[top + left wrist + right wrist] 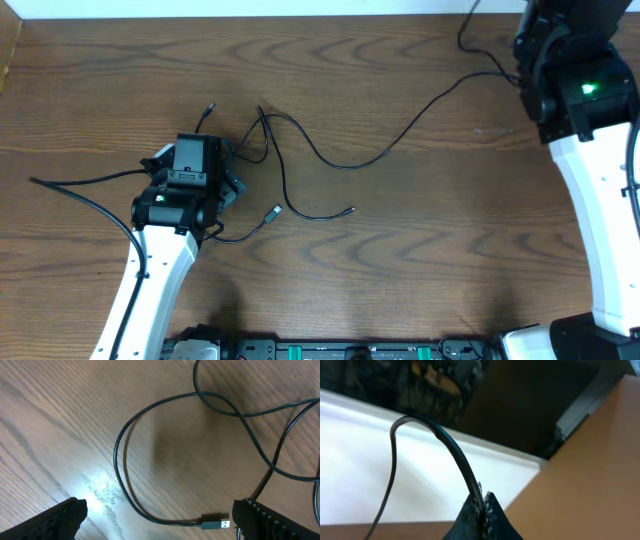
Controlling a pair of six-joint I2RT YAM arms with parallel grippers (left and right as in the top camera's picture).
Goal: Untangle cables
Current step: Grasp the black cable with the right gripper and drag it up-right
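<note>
- The cables lie on the wooden worktop, left of its middle. They are thin and black, and they cross each other in a loose knot just beside the wrist of the left arm.
- One long cable leaves this knot, dips in a curve toward the middle of the worktop and then rises to the far right corner, where it reaches the right arm.
- From the knot a strand runs toward us and ends in a small dark plug. A second plug with a light tip lies near it, on the side of the left arm.
- In the left wrist view we see a cable loop lying flat on the wood. It ends in a flat plug, close to the finger at the right edge of that picture.
- The left fingers stand wide apart and hold nothing. The loop and its plug lie between them.
- The right fingers are together, clamped on the long cable, which rises from them in an arch and falls away to the side.
- The right arm is white with a black head, and a green light shines on it.
</note>
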